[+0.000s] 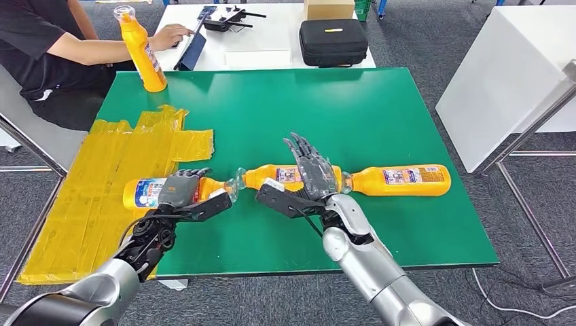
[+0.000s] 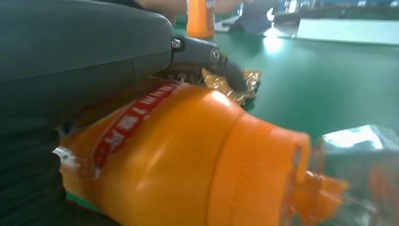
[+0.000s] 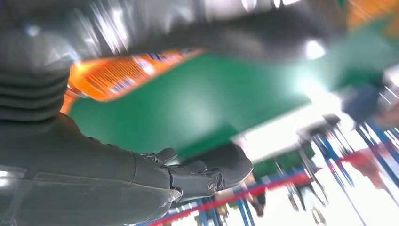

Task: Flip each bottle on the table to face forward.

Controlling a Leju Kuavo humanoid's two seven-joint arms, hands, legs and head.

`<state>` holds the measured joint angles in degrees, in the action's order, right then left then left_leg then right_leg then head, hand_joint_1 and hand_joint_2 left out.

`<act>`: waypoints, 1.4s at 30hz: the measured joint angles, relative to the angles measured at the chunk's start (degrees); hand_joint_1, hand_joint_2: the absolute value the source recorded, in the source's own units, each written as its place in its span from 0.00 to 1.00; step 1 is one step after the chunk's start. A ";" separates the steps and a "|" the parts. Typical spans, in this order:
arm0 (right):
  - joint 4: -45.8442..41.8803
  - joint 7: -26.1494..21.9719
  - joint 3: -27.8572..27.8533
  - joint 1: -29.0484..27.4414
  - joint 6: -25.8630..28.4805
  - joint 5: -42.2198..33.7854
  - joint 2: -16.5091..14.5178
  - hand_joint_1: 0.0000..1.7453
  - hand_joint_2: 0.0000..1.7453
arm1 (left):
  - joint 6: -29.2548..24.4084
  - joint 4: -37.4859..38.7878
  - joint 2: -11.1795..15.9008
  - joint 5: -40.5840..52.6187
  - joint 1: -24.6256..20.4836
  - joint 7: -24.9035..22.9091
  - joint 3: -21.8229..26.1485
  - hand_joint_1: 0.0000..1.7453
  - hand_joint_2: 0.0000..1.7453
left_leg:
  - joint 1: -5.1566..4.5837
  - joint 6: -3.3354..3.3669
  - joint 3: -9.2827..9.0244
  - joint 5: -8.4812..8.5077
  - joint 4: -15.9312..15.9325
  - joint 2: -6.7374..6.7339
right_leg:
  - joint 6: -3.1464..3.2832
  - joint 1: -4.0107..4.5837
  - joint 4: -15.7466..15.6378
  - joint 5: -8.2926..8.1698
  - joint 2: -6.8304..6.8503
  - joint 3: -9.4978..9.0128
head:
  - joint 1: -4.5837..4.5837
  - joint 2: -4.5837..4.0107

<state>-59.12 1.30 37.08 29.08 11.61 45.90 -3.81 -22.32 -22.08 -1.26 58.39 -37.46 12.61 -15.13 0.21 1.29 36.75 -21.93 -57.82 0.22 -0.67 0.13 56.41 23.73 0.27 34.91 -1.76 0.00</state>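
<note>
we are gripping the left bottle [image 1: 146,191] with our left robot hand [image 1: 180,189] on the green table [image 1: 380,102], at nine o'clock of the middle bottle [image 1: 285,176], over which our right robot hand [image 1: 312,170] is moving, spread; grey carpet [image 1: 435,299] is lying below.

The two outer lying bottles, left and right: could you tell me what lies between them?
In the head view, a third lying bottle lies between the left bottle and the right bottle, with the right hand above it.

Three bottles [image 1: 401,180] end-to-end on table [image 1: 380,109]
</note>
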 joint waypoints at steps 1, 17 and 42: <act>0.03 1.41 0.24 0.01 -1.71 0.68 0.25 0.00 1.00 | 1.12 0.08 0.05 -0.62 -0.25 0.51 -0.01 0.00 0.00 | 0.00 -0.01 0.00 0.02 0.00 0.01 | 0.00 0.00 0.01 0.00 0.02 -0.01 | 0.00 0.00; 3.36 5.24 2.11 2.23 -7.33 4.63 1.84 0.00 1.00 | 6.36 0.04 -0.14 -12.00 -0.72 9.33 2.51 0.00 0.00 | 0.00 0.02 0.01 0.12 0.00 0.11 | -0.01 -0.03 0.03 -0.02 0.15 -0.06 | 0.02 0.00; 27.78 5.92 0.51 9.61 -1.18 15.98 -0.38 0.00 1.00 | 14.53 -46.23 -2.34 -50.59 16.27 17.97 12.07 0.00 0.00 | 0.00 0.01 0.37 0.19 -0.01 0.07 | 0.06 -0.04 0.02 -0.13 0.13 0.32 | 0.02 0.00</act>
<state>-31.35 7.22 37.59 38.69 10.44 61.88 -4.19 -7.79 -68.31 -3.60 7.80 -21.19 30.57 -3.05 0.21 1.30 37.12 -21.74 -57.83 0.29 -0.60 0.09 56.43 23.60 0.40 35.23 -1.75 0.00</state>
